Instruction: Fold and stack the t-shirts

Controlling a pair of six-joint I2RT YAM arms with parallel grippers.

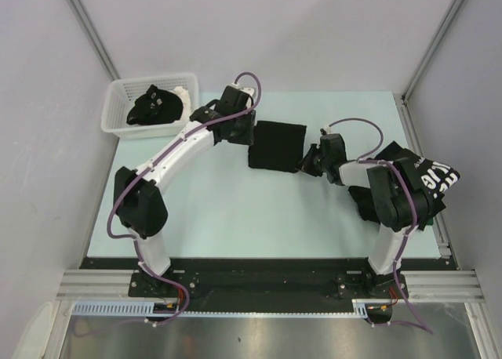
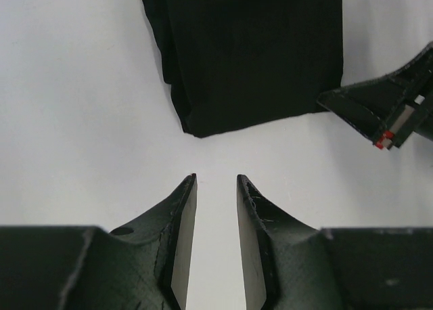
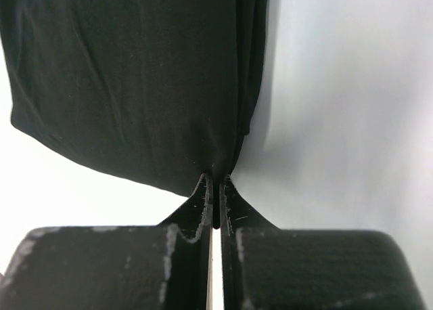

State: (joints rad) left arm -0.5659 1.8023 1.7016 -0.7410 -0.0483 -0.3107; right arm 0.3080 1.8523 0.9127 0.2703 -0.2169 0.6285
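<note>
Right jaws were clamped right down on a corner of the soft, black, folded cotton t-shirt (image 3: 122, 80), with barely a sliver of gap and the cloth pinched up between the tips. Left jaws were partway apart, gripping nothing, with the tips over the smooth pale mint worktop (image 1: 235, 210) just short of that same shirt's other end. The shirt was a neat matte rectangle, a few layers thick at the edge, lying flat mid-worktop between the two arms. A second black t-shirt with big white lettering (image 1: 430, 179) sat crumpled at the right edge, partly behind the right arm. A white slotted plastic basket (image 1: 141, 130) at the back left held more bunched-up black cloth (image 1: 157, 106).
</note>
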